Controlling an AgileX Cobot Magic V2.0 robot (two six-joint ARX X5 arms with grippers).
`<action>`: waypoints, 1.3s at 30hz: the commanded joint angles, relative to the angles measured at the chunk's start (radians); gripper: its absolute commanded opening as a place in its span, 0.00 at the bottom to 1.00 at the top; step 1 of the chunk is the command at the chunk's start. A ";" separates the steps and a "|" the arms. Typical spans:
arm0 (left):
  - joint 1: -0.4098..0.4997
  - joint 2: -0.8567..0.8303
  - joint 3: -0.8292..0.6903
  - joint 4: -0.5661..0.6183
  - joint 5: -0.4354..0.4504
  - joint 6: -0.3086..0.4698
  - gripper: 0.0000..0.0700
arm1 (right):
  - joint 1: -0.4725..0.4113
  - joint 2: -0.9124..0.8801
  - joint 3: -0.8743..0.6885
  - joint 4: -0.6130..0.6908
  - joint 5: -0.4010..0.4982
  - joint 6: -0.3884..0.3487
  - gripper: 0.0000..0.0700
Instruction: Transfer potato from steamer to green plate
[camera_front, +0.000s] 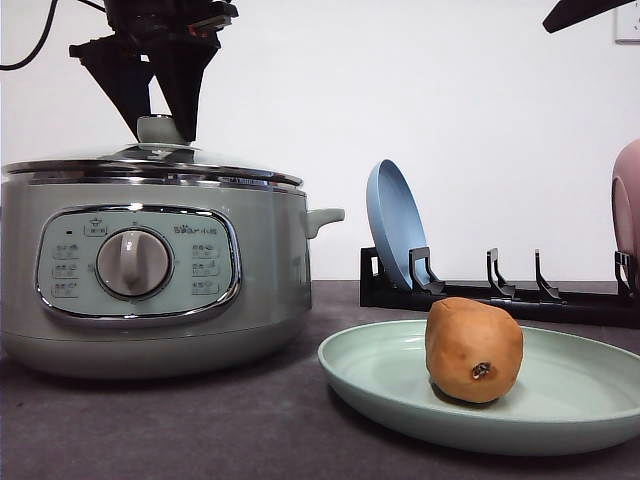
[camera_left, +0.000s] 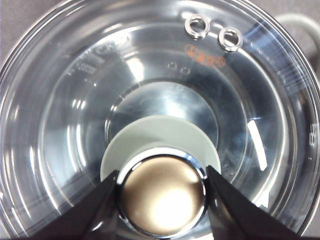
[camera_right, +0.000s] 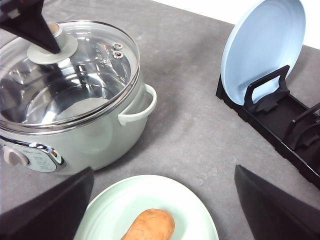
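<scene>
Nearest in the front view, the potato (camera_front: 473, 349) lies on the green plate (camera_front: 560, 415) on the dark tabletop (camera_front: 200, 430), its long axis close to level and its dark eye spot facing the camera. In the right wrist view the right hand (camera_right: 162, 210) hangs above plate and potato with its fingers (camera_right: 272, 210) spread wide, holding nothing. To the left sits the steamer (camera_front: 150, 270), well apart from the potato. The left hand (camera_left: 162, 192) is closed on the lid's knob (camera_left: 162, 197). Farther back, a blue plate (camera_front: 393, 222) leans in a black rack (camera_front: 520, 295).
</scene>
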 joint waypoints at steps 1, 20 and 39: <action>-0.014 0.024 0.029 -0.001 0.012 -0.002 0.00 | 0.003 0.004 0.016 0.006 0.002 -0.009 0.81; -0.029 0.024 0.029 0.001 0.011 -0.014 0.51 | 0.003 0.004 0.016 0.005 0.000 -0.008 0.81; -0.030 -0.151 0.050 0.006 0.011 -0.024 0.81 | 0.004 0.004 0.016 0.002 -0.034 -0.006 0.81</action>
